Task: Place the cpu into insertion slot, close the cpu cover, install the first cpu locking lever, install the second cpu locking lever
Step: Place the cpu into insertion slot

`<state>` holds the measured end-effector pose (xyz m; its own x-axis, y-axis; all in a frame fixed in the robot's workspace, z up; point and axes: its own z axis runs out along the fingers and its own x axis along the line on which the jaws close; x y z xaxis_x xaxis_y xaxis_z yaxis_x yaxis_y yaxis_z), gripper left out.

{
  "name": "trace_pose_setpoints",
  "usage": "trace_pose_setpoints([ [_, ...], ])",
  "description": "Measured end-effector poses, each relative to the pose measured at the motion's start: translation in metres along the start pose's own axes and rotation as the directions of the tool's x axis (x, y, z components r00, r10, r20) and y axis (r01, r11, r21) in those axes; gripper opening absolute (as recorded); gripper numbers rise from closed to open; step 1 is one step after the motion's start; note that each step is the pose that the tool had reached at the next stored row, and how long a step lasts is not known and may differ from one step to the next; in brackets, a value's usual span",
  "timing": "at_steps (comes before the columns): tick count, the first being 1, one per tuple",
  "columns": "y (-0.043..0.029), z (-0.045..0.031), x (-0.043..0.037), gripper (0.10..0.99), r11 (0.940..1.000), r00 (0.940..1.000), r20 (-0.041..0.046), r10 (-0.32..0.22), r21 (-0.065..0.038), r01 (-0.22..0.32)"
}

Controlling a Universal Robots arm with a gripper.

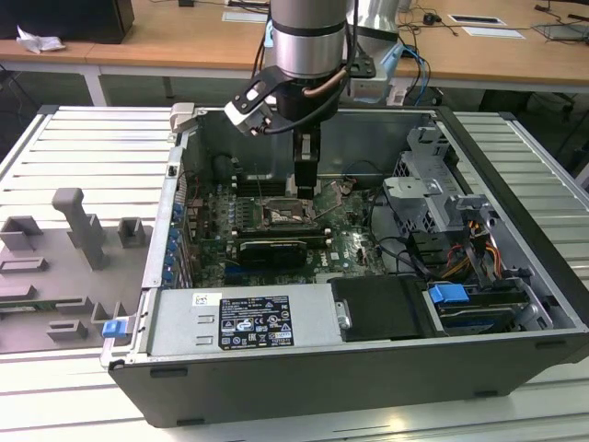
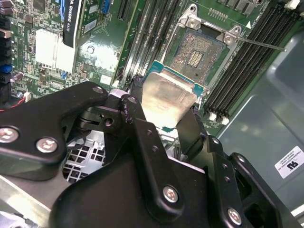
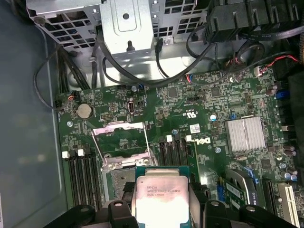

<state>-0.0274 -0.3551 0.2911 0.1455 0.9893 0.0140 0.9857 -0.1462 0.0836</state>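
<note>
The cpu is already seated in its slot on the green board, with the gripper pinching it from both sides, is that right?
Not quite. The cpu is not in the insertion slot: the second wrist view shows the slot bare, contacts exposed, with the chip held clear of it. The gripper does pinch it from both sides.

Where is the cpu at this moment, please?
In the second wrist view the cpu is clamped in the gripper. It is held over the green board just beside the open insertion slot, not yet seated in it.
</note>
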Motion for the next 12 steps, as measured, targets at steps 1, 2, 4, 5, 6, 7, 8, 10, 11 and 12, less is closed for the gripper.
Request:
trace_pose_setpoints([
  [1,-0.0001,0.0006,-0.0001,0.533,1.0000,1.0000,0.0006,0.000,0.000,0.000],
  [2,-0.0001,0.0011,0.0000,0.533,1.0000,1.0000,0.0008,0.000,0.000,0.000],
  [4,-0.0003,0.0027,-0.0001,0.533,1.0000,1.0000,0.0008,0.000,0.000,0.000],
  [5,-0.0003,0.0031,-0.0001,0.533,1.0000,1.0000,0.0008,0.000,0.000,0.000],
  [6,-0.0003,0.0035,-0.0001,0.533,1.0000,1.0000,0.0009,0.000,0.000,0.000],
  [7,-0.0004,0.0040,-0.0001,0.533,1.0000,1.0000,0.0009,0.000,0.000,0.000],
  [8,-0.0004,0.0045,-0.0001,0.533,1.0000,1.0000,0.0009,0.000,0.000,0.000],
  [10,-0.0005,0.0057,-0.0001,0.533,1.0000,1.0000,0.0008,0.000,0.000,0.000],
  [11,-0.0005,0.0061,-0.0001,0.533,1.0000,1.0000,0.0008,0.000,0.000,0.000],
  [12,-0.0006,0.0066,-0.0001,0.533,1.0000,1.0000,0.0008,0.000,0.000,0.000],
])
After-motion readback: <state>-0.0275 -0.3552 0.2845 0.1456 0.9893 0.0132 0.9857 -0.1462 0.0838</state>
